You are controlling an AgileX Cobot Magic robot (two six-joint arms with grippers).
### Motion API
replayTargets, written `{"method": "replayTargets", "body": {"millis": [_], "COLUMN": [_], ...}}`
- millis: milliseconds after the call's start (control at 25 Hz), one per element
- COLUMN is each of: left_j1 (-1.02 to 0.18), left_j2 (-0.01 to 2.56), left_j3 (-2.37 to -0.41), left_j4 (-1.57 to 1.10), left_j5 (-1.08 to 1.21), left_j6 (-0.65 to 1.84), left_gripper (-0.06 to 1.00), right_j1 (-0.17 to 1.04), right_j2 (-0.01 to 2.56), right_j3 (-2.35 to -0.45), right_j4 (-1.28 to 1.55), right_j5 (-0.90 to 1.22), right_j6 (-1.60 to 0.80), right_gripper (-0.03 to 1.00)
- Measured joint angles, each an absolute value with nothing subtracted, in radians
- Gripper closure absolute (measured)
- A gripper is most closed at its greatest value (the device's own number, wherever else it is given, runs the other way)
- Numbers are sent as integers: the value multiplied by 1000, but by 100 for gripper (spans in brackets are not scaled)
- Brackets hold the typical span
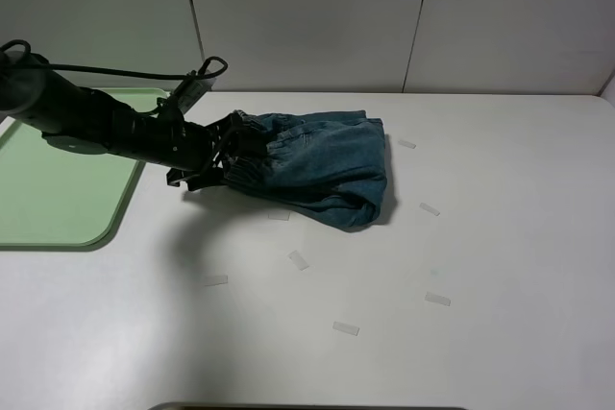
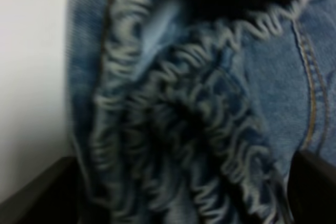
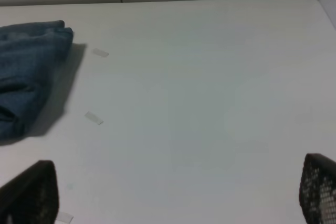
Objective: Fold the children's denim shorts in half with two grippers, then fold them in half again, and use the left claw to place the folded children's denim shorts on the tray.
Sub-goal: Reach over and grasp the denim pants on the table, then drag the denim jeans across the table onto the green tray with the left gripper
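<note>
Exterior high view: we note the left claw (image 1: 223, 153) reaching low from nine o'clock, jaws wide around the folded children's denim shorts (image 1: 322, 165) waistband at table centre; right gripper (image 3: 173, 192) spread wide, holding nothing.

Light: even, soft, from overhead; the white matte surface (image 1: 461, 237) reads bright without glare.
Shadows: faint, diffuse beneath the folded faded-blue denim shorts (image 1: 322, 168) and the black arm.
Focus: high view sharp; left wrist view heavily blurred on gathered denim (image 2: 199, 119); right wrist view slightly soft.
</note>
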State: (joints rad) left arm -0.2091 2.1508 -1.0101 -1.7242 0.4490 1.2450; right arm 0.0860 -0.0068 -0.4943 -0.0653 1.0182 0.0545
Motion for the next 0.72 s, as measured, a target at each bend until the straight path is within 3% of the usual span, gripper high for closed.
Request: {"method": "replayTargets", "body": {"millis": [280, 560, 720], "left_j1": [-245, -254, -266], "left_j2": [2167, 2184, 2184], "left_j3": [-1035, -1035, -1035], "left_j4": [-1739, -1739, -1739], "left_j5": [448, 424, 418], "left_j6": [1250, 1239, 1193], "left_gripper": [19, 61, 64], "right_j1": [86, 86, 86], "right_j2": [-7, -7, -7], "right_j3": [-494, -494, -494], "right_j4": [-65, -65, -65], "right_j5": [1018, 1018, 1018], "right_j6": [54, 54, 54], "right_gripper": [27, 27, 27]}}
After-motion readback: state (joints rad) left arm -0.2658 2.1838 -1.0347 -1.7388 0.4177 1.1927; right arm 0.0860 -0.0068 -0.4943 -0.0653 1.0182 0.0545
